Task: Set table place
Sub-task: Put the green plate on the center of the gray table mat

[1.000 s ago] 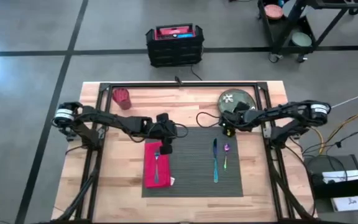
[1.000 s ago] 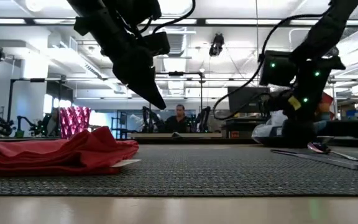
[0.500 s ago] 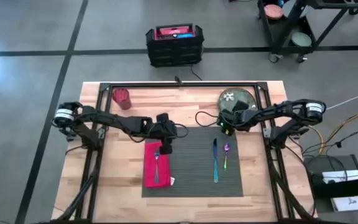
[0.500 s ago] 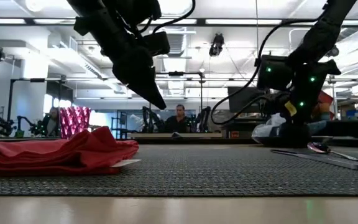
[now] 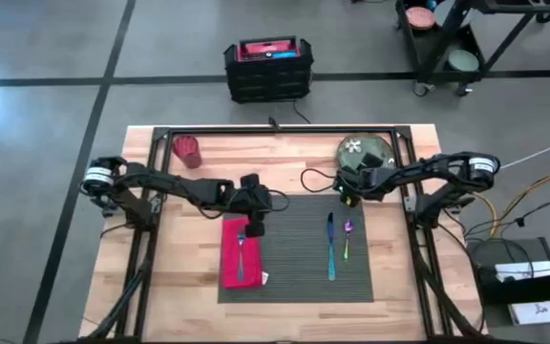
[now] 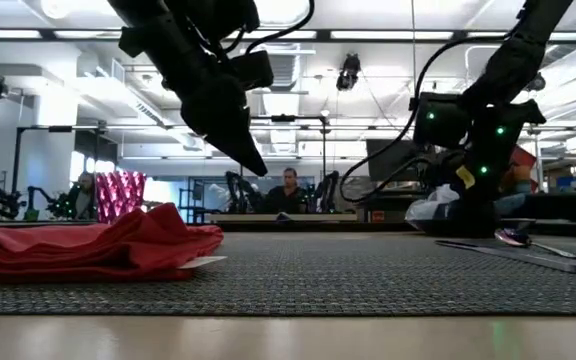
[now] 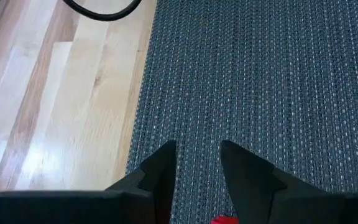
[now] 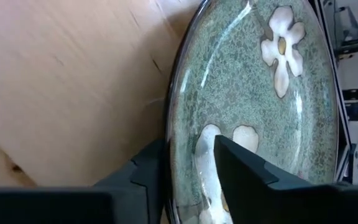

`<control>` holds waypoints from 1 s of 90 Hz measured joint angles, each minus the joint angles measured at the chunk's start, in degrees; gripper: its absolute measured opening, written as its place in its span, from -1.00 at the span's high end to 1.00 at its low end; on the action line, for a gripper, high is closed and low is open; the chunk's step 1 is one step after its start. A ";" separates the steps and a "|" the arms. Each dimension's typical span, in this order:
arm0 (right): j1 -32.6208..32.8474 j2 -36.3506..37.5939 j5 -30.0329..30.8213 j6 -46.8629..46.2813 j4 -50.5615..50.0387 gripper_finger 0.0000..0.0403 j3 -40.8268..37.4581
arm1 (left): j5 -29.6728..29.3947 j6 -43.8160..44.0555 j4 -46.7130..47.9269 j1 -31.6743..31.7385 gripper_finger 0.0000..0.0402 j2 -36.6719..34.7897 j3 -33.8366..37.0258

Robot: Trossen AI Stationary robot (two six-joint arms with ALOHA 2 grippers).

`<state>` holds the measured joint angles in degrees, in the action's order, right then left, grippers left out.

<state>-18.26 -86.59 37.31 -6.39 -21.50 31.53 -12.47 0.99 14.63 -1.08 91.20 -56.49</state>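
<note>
From above, a light wood table [image 5: 189, 287] stands on a grey floor, with a black crate [image 5: 268, 69] on the floor beyond its far edge. A dark grey placemat [image 5: 294, 253] lies in the middle of the table toward the near edge; on its left part a red napkin [image 5: 241, 256] carries a fork [image 5: 242, 250], and toward its right a knife [image 5: 330, 247] and spoon [image 5: 347, 241] lie side by side. A red cup [image 5: 188, 150] stands at the far left corner and a green plate [image 5: 365, 153] at the far right, off the placemat. The left arm reaches in from the left, its gripper [image 5: 254, 227] over the napkin's far end; the right arm reaches from the right, its gripper [image 5: 350, 187] at the plate's near rim. At table height, the placemat [image 6: 348, 275] spreads across the foreground with the napkin [image 6: 88, 250] bunched on it, a workshop with ceiling lights and a seated person [image 6: 289, 190] behind; the left gripper [image 6: 243, 150] hangs above the placemat, the right gripper [image 6: 473, 215] sits low at the back right. In the left wrist view, 2 fingers [image 7: 244, 171] stand parted over the placemat [image 7: 260, 81] near its edge, holding nothing. In the right wrist view, the fingers [image 8: 241, 171] straddle the plate [image 8: 253, 93] rim, 1 on the wood side and 1 on the glazed face; I cannot tell whether they grip it.
</note>
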 joint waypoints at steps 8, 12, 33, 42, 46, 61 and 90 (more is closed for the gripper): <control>-0.01 0.00 -0.01 0.02 -0.21 0.60 -0.04 | 0.00 0.00 0.00 0.00 0.43 0.00 0.00; -0.01 0.00 0.04 0.07 -0.31 0.66 -0.04 | 0.00 0.00 0.00 0.00 0.43 0.00 0.00; 0.02 0.09 2.75 0.52 -0.26 0.90 -0.02 | 0.01 0.00 0.00 0.00 0.43 0.00 0.00; 0.04 0.09 2.59 0.53 -0.26 0.90 0.00 | 0.01 -0.02 0.00 0.00 0.43 0.00 0.00; 0.04 0.11 2.40 0.51 -0.23 0.90 0.00 | 0.00 -0.02 0.00 0.01 0.43 0.00 0.00; 0.06 0.11 2.18 0.48 -0.22 0.93 0.02 | 0.00 -0.02 0.00 0.00 0.43 0.00 0.00; 0.10 0.17 2.33 0.68 -0.10 0.95 0.26 | 0.00 -0.02 0.00 0.02 0.43 0.00 0.00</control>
<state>-18.15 -86.41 39.64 -5.72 -21.60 31.79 -12.47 0.97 14.63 -1.06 91.20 -56.49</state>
